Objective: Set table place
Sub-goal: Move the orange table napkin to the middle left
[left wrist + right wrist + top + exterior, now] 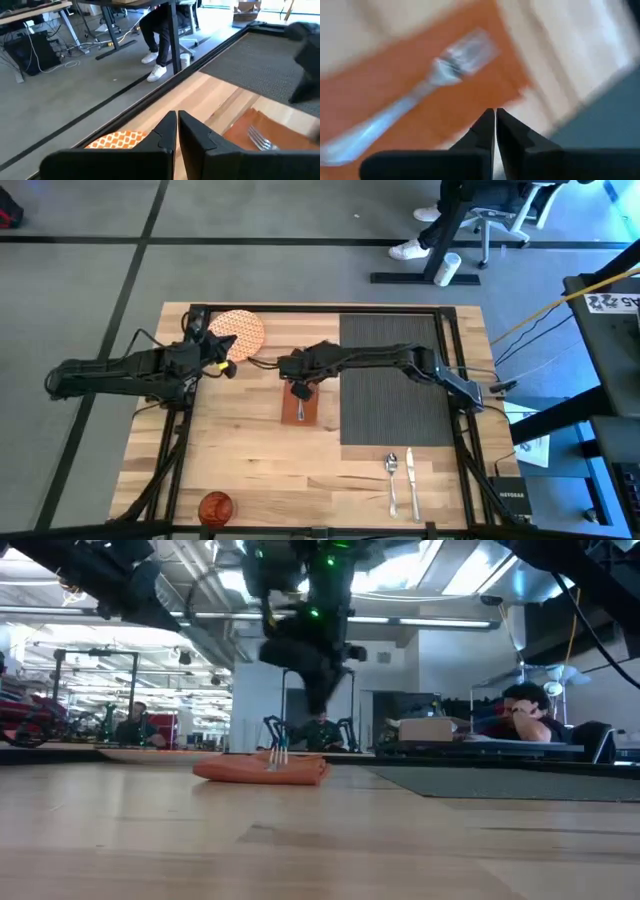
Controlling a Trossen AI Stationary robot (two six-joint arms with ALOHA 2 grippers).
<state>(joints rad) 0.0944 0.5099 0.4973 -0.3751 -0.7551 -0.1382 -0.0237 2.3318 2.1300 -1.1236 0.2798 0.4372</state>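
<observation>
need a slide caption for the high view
Overhead: right tool above the fork on the napkin; left tool beside the plate; placemat bare.

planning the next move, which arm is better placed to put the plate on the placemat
Left, probably. The left gripper sits by the plate, jaws shut and empty. The right gripper hovers over the fork on the napkin.

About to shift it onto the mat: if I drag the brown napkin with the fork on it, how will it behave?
The napkin looks like soft folded cloth, so it will likely bunch rather than slide. The fork lies loose on top and may slip off.
</observation>
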